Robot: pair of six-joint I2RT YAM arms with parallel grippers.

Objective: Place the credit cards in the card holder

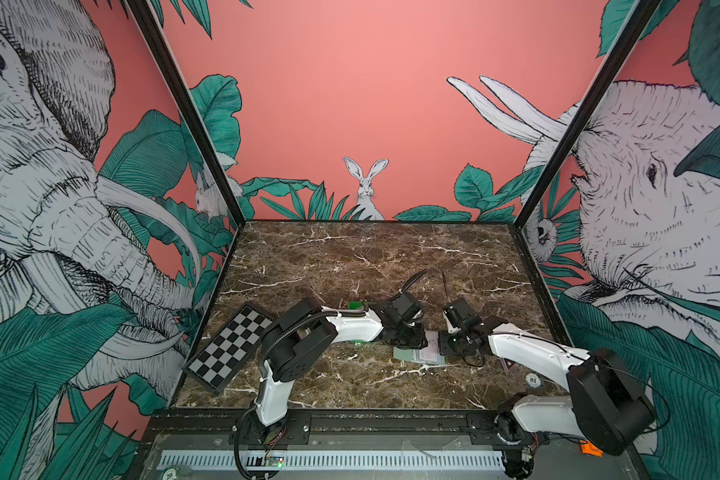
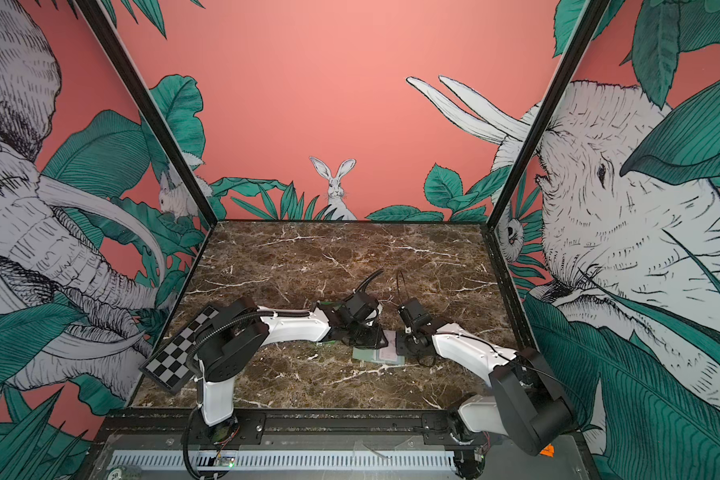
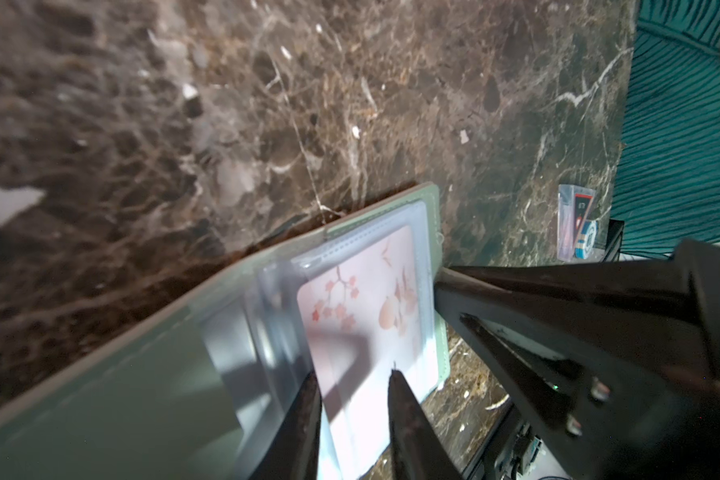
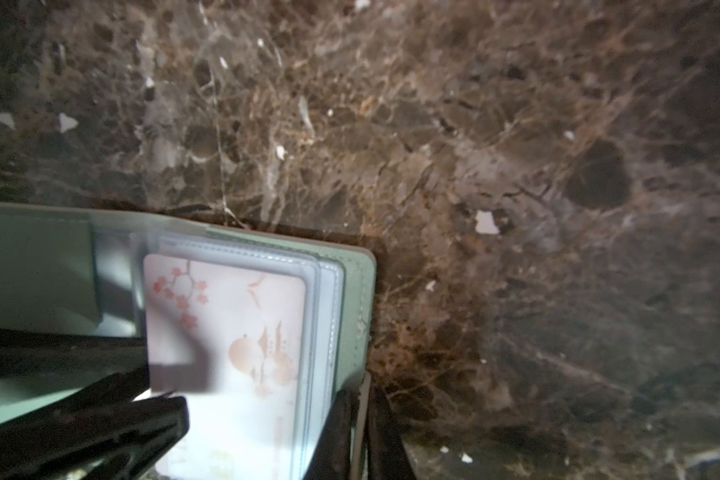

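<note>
Chip point(image 1: 533, 379): round, marked 10, at the lower right of the desk point(image 1: 350, 257), just beside the right arm point(image 1: 533, 347). In the left wrist view a small clear packet point(image 3: 574, 212) lies against it.
Holder point(image 1: 403, 355): pale green, lying open and flat on the desk at the lower centre of both top views, between the two claws. Clear sleeves point(image 4: 329, 299) are fanned over its right half.
Card point(image 4: 225, 332): pink-white with a blossom print, on the sleeves of the holder's right half. I cannot tell if it is inside the top sleeve or lying on it.
Left claw point(image 3: 353, 372): reaches in from the left and points down over the card. Its fingers are spread a little and the card shows in the gap. I cannot tell if the tips touch it.
Right claw point(image 4: 361, 415): at the holder's right edge, fingers pressed almost together and pinching that edge. A pale strip of the holder shows between them.
Checkerboard point(image 1: 229, 347): black and white, at the desk's left edge, left of the left arm point(image 1: 350, 326).
Tray point(image 1: 356, 305): bright green, mostly hidden behind the left arm, above the holder in the frame.
Wall: pink with green leaves and a white rabbit point(image 1: 366, 187) above the desk's far edge.
</note>
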